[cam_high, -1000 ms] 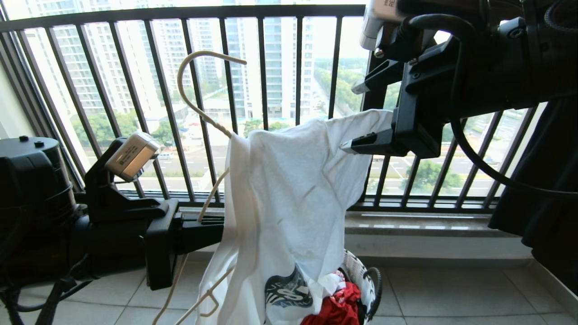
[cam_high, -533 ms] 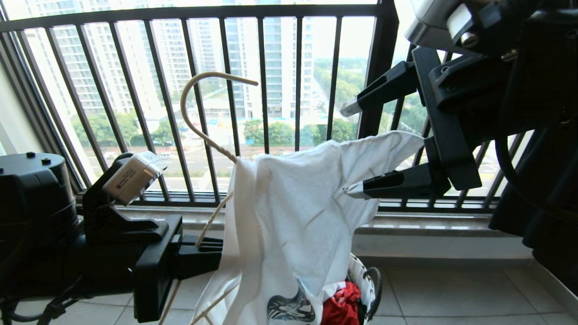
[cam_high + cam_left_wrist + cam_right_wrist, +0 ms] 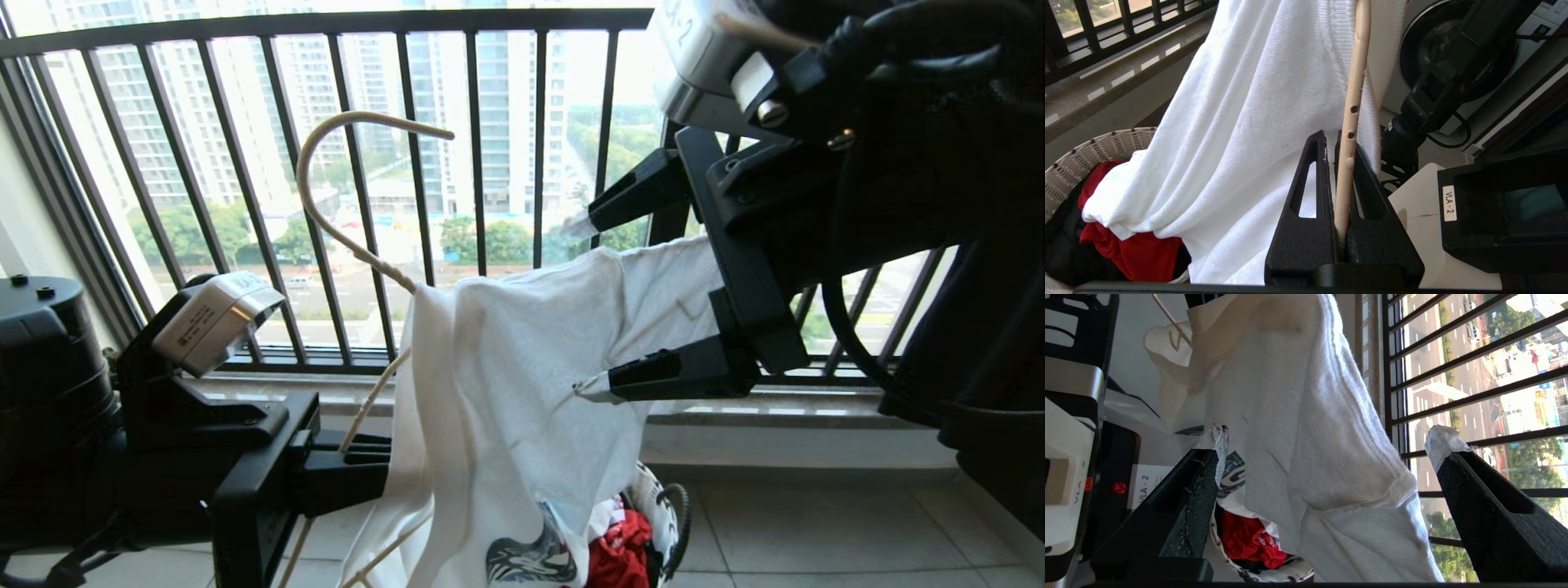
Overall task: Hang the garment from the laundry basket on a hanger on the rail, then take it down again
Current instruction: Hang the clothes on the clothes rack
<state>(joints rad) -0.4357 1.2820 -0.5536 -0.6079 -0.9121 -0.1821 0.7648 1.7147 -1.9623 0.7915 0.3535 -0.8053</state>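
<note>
Right pincer (image 3: 584, 306) spread wide, white logo T-shirt (image 3: 522, 384) sleeve between fingers. Left pincer (image 3: 1333, 151) clamped on cream wire hanger (image 3: 326, 212); head and left wrist views show grip. White woven basket (image 3: 657, 498) underneath, red cloth (image 3: 1245, 539) inside.

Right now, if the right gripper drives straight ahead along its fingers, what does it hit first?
Most likely the garment: its sleeve fold lies between the open fingers of the right gripper, directly ahead. Depth is hard to judge.

Light tiled floor (image 3: 816, 531) runs up to the window ledge. Only thing sitting straight on it is the white woven laundry basket (image 3: 665, 510), down below the right hand (image 3: 584, 306), stuffed with red clothing (image 3: 616, 559).
</note>
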